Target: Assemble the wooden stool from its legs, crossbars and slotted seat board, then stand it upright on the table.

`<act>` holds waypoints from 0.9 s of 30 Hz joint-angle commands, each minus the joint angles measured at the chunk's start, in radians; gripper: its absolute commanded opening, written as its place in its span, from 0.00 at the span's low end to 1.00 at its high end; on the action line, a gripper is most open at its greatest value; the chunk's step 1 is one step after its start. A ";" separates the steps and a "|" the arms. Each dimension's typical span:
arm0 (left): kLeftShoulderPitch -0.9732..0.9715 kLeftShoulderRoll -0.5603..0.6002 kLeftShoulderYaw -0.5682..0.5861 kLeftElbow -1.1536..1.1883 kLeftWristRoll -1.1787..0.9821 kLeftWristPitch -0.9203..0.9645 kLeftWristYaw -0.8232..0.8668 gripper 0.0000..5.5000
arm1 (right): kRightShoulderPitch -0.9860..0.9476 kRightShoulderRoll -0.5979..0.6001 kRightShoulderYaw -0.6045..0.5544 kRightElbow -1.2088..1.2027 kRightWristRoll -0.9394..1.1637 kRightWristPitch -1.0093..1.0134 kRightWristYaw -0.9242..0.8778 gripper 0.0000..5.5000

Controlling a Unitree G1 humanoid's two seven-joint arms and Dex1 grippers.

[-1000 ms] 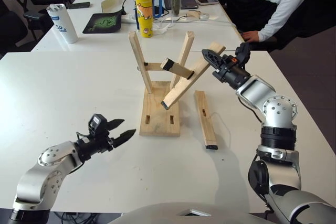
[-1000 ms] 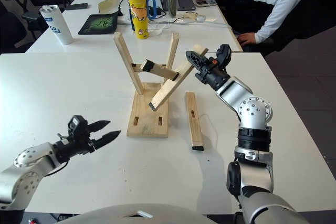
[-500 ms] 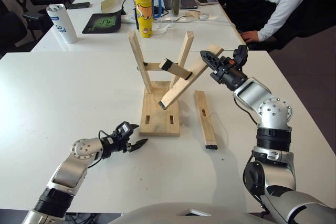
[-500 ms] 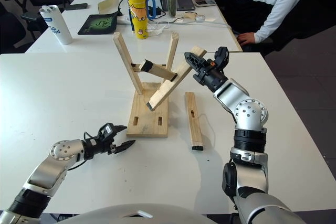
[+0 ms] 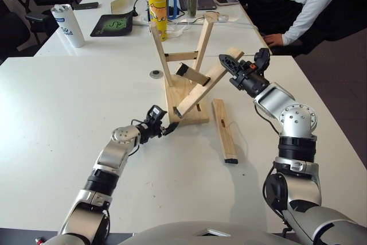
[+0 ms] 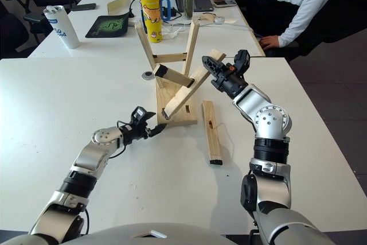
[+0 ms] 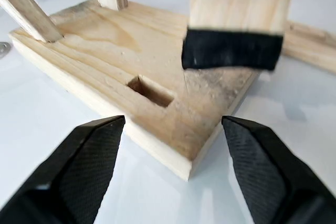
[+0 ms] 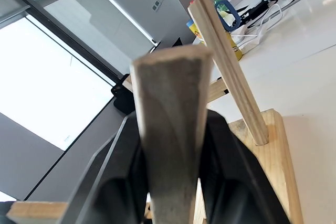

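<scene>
The slotted seat board (image 5: 192, 113) lies flat on the white table (image 5: 69, 101) with two legs (image 5: 160, 50) standing in it, joined by a crossbar (image 5: 181, 57). My right gripper (image 5: 239, 68) is shut on the top end of a third leg (image 5: 203, 86). That leg slants down, and its black-tipped lower end (image 7: 231, 48) hangs just over the board's near corner. My left gripper (image 5: 164, 128) is open at that corner, its fingers (image 7: 84, 166) either side of the board edge by a slot (image 7: 149, 90). A black-tipped crossbar (image 5: 192, 74) sits among the legs.
A loose slotted leg (image 5: 224, 130) lies on the table right of the board. A small round disc (image 5: 155, 74) lies left of it. A yellow cup (image 5: 157, 12), a white tumbler (image 5: 67, 24) and desk clutter stand on the far table, where a person sits.
My left arm swept from the near left up to the board's near corner. The board with its two standing legs slid away and rightward, uncovering the small disc. The right gripper barely moved.
</scene>
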 commanded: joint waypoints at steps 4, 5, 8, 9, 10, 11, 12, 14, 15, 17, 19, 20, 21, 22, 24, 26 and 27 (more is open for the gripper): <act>-0.131 -0.081 0.032 0.182 0.001 -0.073 0.029 0.62 | -0.040 0.000 -0.020 0.021 -0.049 -0.040 0.005 0.19; -0.130 -0.081 0.033 0.176 0.005 -0.076 0.028 0.62 | -0.045 -0.010 -0.011 0.021 -0.075 -0.056 0.014 0.19; -0.081 -0.058 0.041 0.080 0.006 -0.077 0.027 0.62 | -0.059 -0.054 0.036 0.010 -0.185 -0.105 0.041 0.19; -0.054 -0.046 0.045 0.037 0.005 -0.073 0.027 0.62 | -0.064 -0.071 0.057 0.012 -0.226 -0.115 0.044 0.19; -0.020 -0.039 0.054 -0.017 -0.012 -0.061 0.021 0.62 | -0.065 -0.082 0.076 0.013 -0.266 -0.132 0.051 0.19; 0.013 -0.038 0.068 -0.067 -0.040 -0.045 0.013 0.62 | -0.061 -0.089 0.089 0.010 -0.293 -0.138 0.054 0.19; 0.045 -0.032 0.082 -0.110 -0.054 -0.034 0.015 0.62 | -0.053 -0.094 0.109 0.005 -0.335 -0.159 0.057 0.19; 0.105 -0.013 0.107 -0.183 -0.062 -0.022 0.028 0.62 | -0.040 -0.083 0.126 -0.003 -0.380 -0.184 0.058 0.19; 0.128 -0.007 0.121 -0.216 -0.069 -0.011 0.037 0.62 | -0.035 -0.074 0.130 -0.001 -0.397 -0.200 0.054 0.19; 0.160 -0.003 0.148 -0.269 -0.085 0.013 0.052 0.62 | -0.023 -0.056 0.135 0.008 -0.434 -0.232 0.039 0.19; 0.175 -0.005 0.166 -0.298 -0.098 0.030 0.066 0.62 | -0.016 -0.037 0.134 0.015 -0.457 -0.248 0.020 0.19; 0.171 -0.008 0.167 -0.298 -0.104 0.035 0.065 0.62 | -0.003 -0.030 0.125 0.005 -0.464 -0.248 0.009 0.19; 0.166 -0.010 0.166 -0.297 -0.106 0.039 0.063 0.62 | 0.008 -0.023 0.119 -0.002 -0.471 -0.251 -0.002 0.19; 0.162 -0.010 0.163 -0.294 -0.103 0.039 0.064 0.62 | 0.016 -0.015 0.112 -0.003 -0.478 -0.254 -0.014 0.19; 0.159 -0.011 0.161 -0.292 -0.103 0.038 0.067 0.62 | 0.024 0.000 0.105 0.008 -0.490 -0.259 -0.033 0.19; 0.157 -0.017 0.160 -0.290 -0.105 0.036 0.071 0.62 | 0.030 0.006 0.115 0.020 -0.512 -0.281 -0.032 0.19; 0.156 -0.020 0.160 -0.290 -0.106 0.036 0.072 0.62 | 0.034 0.006 0.127 0.020 -0.530 -0.296 -0.026 0.19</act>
